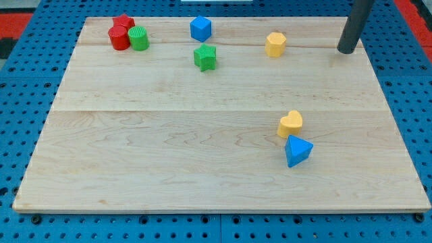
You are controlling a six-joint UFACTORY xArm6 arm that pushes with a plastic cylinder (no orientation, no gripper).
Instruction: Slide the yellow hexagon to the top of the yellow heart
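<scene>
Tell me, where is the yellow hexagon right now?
The yellow hexagon sits near the view's top, right of centre, between the green star on its left and my tip on its right, touching neither. The yellow heart lies well below it.

Rod: dark, straight, plain.
One round rod, dark grey to near black, smooth matte finish with a faint lighter sheen down one side. It enters at the view's top edge and keeps the same thickness throughout. My tip (347,50) is blunt and flat-cut, same colour as the shaft. Nothing of the arm above the rod shows.
</scene>
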